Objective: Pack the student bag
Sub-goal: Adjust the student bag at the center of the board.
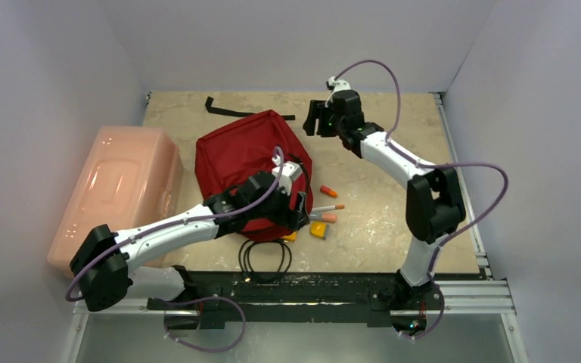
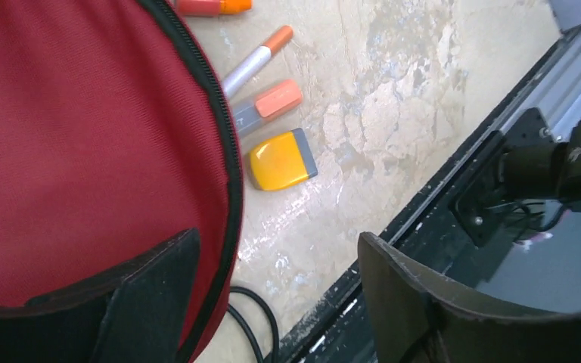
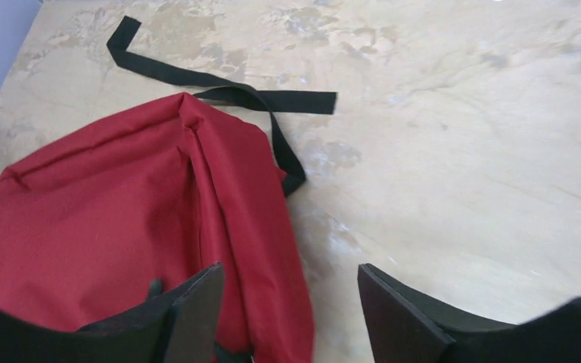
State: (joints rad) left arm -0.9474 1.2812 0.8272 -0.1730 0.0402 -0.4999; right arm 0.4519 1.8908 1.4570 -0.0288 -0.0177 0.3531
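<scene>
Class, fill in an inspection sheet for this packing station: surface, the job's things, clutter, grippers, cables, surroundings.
Surface: mottled beige table, worn patches.
Job's things: student bag, dark red, lying flat; its black strap trails on the table behind it.
Clutter: orange markers and a yellow block loose beside the bag; pale pink box at the left.
Grippers: left gripper open over the bag's zipper edge; right gripper open over bare table beside its far end; both empty.
Cables: purple cables along both arms; black cord looped at the near edge.
Surroundings: pale walls on three sides.
</scene>
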